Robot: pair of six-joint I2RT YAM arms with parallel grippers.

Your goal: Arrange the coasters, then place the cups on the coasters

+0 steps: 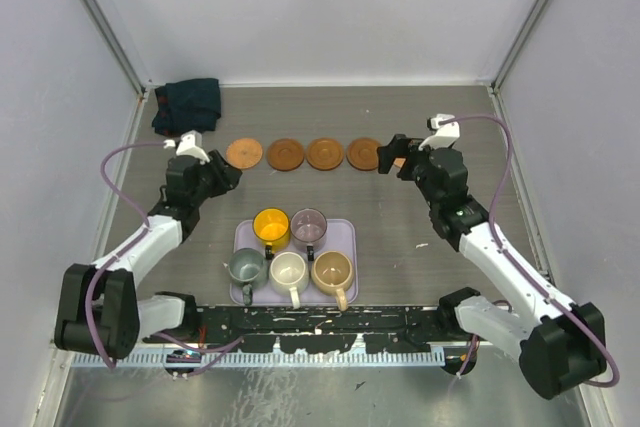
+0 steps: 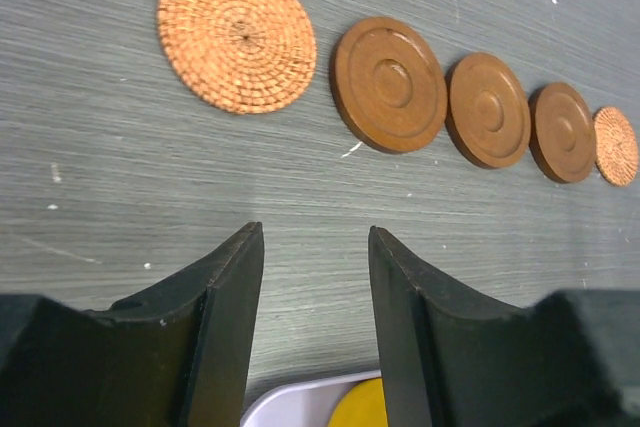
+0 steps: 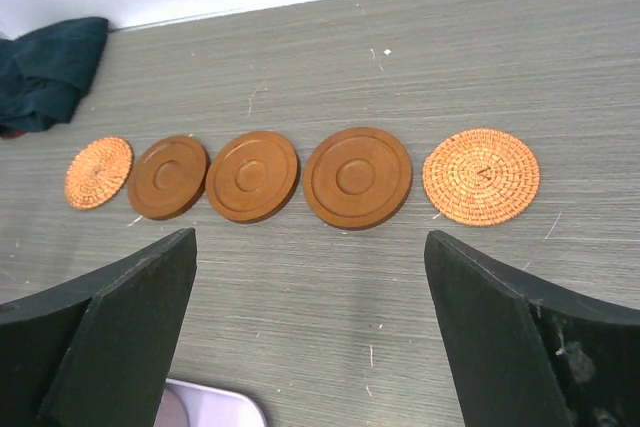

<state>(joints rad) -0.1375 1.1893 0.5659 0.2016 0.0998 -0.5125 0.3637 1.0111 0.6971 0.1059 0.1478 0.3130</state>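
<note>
Coasters [image 3: 255, 175] lined up, left gripper [image 2: 315, 237] and right gripper [image 3: 310, 242] hover empty, fingers apart; next likely comes lifting cups [image 1: 290, 252] off the tray [image 1: 345, 232].

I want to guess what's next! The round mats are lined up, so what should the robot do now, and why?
Probably reach the left fingers toward the yellow cup, the nearest one. All five coasters sit in a row, every cup stands on the tray, and those fingers are open and empty.

Grey wood-grain table [image 1: 400, 217] — five coasters [image 1: 285, 154] in a far row, lavender tray [image 1: 345, 237] nearer, dark cloth [image 1: 187, 104] at far-left corner.
</note>
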